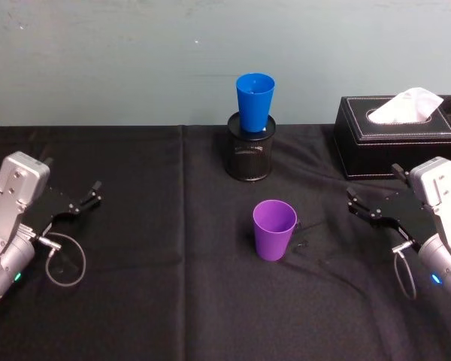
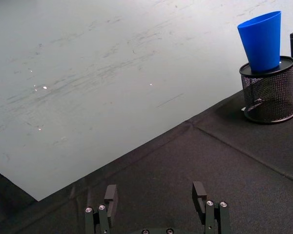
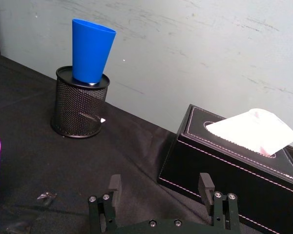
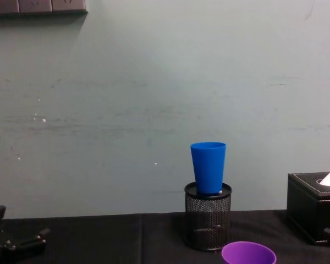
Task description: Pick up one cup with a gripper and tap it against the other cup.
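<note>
Head view: the purple cup (image 1: 274, 229) stands upright, rim up, on the black tablecloth (image 1: 173, 301) near the table's centre. It touches nothing, and both arms are well apart from it. The blue cup (image 1: 255, 101) stands upright farther back, close to the wall, with its narrow base resting on the flat, closed top of a black mesh pot (image 1: 249, 154). This placing raises the blue cup above the purple cup and leaves all of its side wall exposed, probably to give a clear surface for the tap. A black tissue box (image 1: 398, 135) lies at the back on the right side, beside the pot and apart from it.

The left gripper (image 2: 155, 192) rests low at the table's left edge, jaws apart, nothing between them. The right gripper (image 3: 159, 184) rests low at the right edge, jaws likewise apart and empty, facing the pot and the tissue box.

Task status: no grasp is made; the pick-up step is not yet begun. The purple cup's taper is likely to let a loose grip slide, so a firm side grasp below the rim appears suitable. The right gripper appears slightly nearer to that cup. A hard tap could tip the blue cup off the pot.
</note>
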Robot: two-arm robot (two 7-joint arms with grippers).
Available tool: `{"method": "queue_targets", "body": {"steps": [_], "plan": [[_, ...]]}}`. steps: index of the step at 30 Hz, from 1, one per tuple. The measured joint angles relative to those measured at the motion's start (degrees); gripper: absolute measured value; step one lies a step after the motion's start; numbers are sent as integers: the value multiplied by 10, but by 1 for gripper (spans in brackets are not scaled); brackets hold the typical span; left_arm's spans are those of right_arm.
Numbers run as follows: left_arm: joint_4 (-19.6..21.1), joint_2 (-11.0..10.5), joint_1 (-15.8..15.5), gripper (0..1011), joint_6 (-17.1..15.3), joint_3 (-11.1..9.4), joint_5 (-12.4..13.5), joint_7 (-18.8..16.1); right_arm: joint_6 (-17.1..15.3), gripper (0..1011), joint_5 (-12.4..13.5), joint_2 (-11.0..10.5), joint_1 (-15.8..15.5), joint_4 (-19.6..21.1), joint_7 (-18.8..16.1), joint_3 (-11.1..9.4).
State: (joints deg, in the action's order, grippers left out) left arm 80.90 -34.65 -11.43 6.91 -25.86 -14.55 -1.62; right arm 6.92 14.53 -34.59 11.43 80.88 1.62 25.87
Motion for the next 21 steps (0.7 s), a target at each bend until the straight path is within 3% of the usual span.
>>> {"method": "queue_targets", "body": {"steps": [21], "plan": [[0, 0, 0, 1000, 0, 0, 0, 0, 0, 1003, 0, -1, 0, 0, 0, 0]]}}
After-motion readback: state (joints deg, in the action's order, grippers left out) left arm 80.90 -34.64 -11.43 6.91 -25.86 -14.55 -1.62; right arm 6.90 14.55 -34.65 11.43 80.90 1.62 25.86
